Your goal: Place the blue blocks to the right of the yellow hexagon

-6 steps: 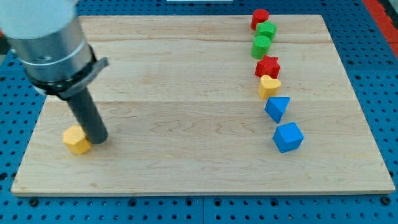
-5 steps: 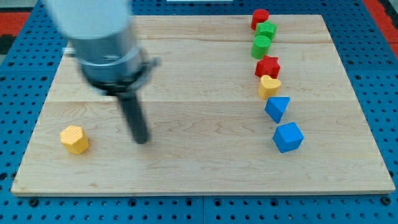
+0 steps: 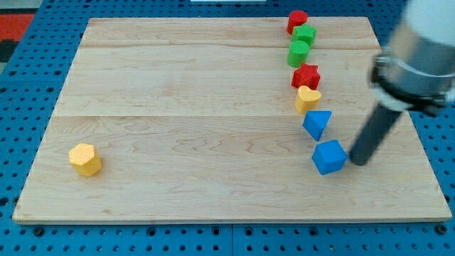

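A pale wooden counter made of joined planks fills most of the view, lying on a blue pegboard base studded with holes; a strip of red shows at the view's top left corner.

The yellow hexagon sits alone near the counter's lower left corner, close to the left edge, with a broad stretch of bare wood to its right.

All other blocks stand in a rough column toward the view's right. From the top: a red block of unclear shape near the far edge, a green block, a green cylinder, a red star, a yellow heart, a blue triangular block and a blue cube-like block.

The arm carries no grasping tool, only a dark rod, so there is nothing to spread or press together. My tip rests just beside the blue cube-like block on its right, touching or nearly touching it. To the tip's right, a band of wood separates it from the counter's right edge.
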Robot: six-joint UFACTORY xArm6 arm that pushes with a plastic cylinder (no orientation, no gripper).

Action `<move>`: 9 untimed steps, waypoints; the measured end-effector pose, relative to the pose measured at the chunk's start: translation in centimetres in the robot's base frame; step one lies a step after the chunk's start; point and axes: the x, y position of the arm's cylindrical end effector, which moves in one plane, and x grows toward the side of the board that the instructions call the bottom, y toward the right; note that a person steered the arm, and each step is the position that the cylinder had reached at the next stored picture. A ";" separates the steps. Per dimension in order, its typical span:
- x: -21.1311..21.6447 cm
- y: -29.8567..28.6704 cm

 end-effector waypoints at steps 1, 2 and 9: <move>1.0 -10.2; 1.0 -19.7; -4.9 1.9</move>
